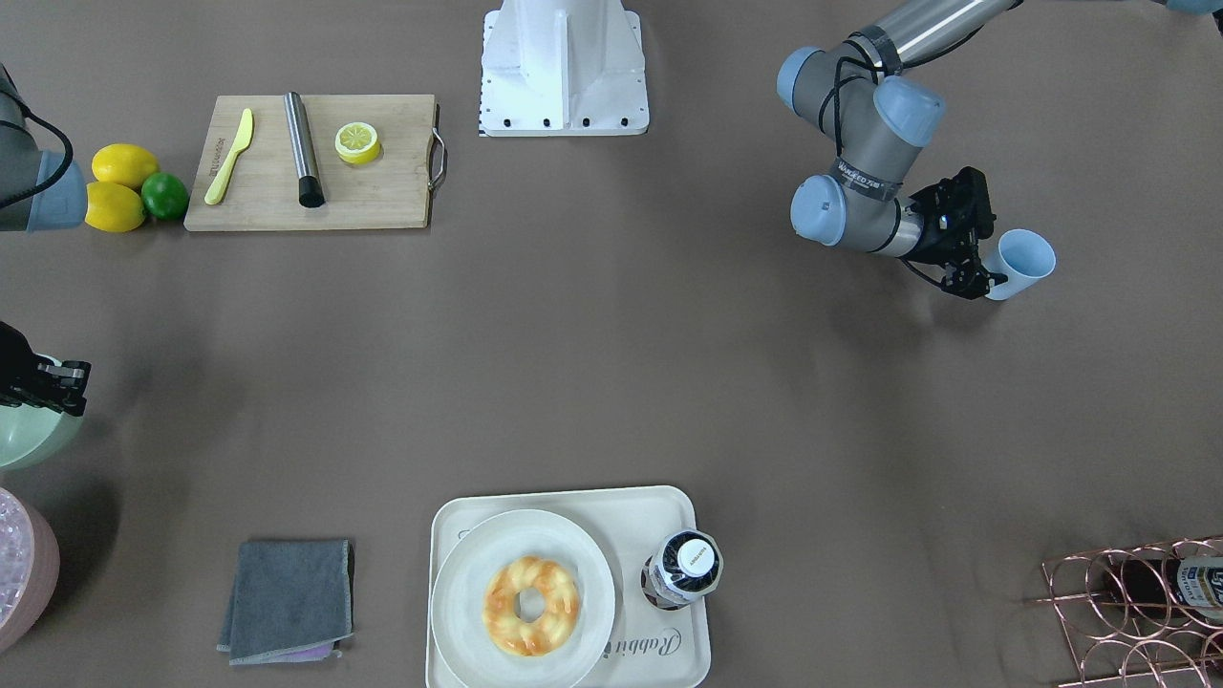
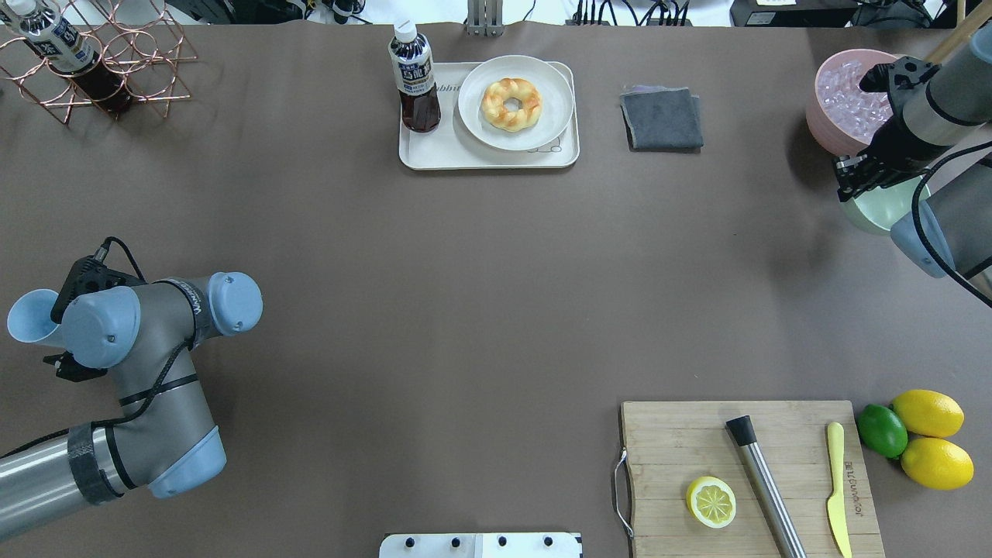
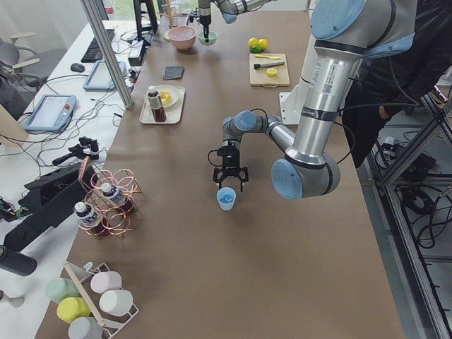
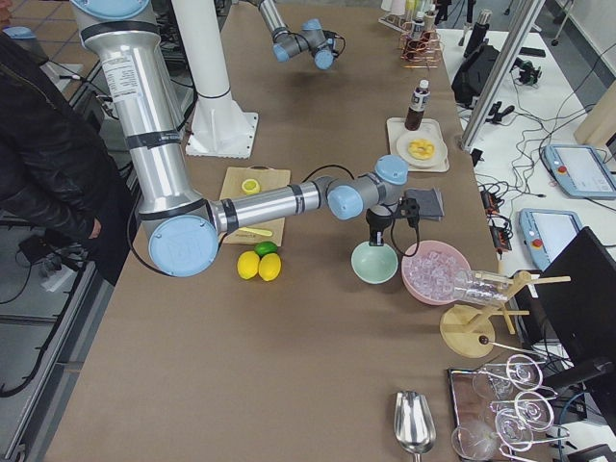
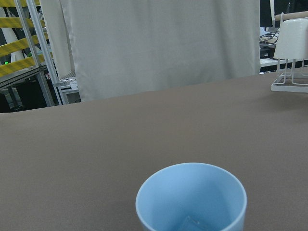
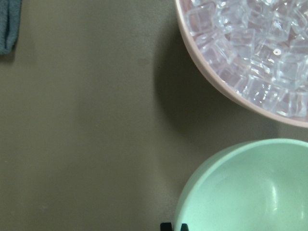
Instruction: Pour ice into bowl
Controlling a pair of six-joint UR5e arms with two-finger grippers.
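Observation:
The pale mint-green bowl (image 2: 880, 215) sits at the table's right end next to the pink bowl of ice. It also shows in the right wrist view (image 6: 250, 187) and the front view (image 1: 21, 441). My right gripper (image 2: 851, 184) points straight down with its fingertips (image 6: 166, 226) close together over the bowl's near rim, shut on it. A light blue cup (image 1: 1022, 264) stands near the table's left end. The left wrist view shows the cup (image 5: 191, 197) with a small clear ice cube (image 5: 192, 224) in its bottom. My left gripper (image 1: 973, 280) is open, close beside the cup.
The pink bowl (image 2: 821, 116) full of ice is just beyond the mint bowl. A cutting board (image 2: 748, 473) holds a lemon half, a knife and a steel bar, with lemons and a lime (image 2: 918, 434) beside it. A tray (image 2: 488, 155) with doughnut and bottle, a grey cloth (image 2: 661, 116) and a wire rack (image 2: 93, 62) line the far side.

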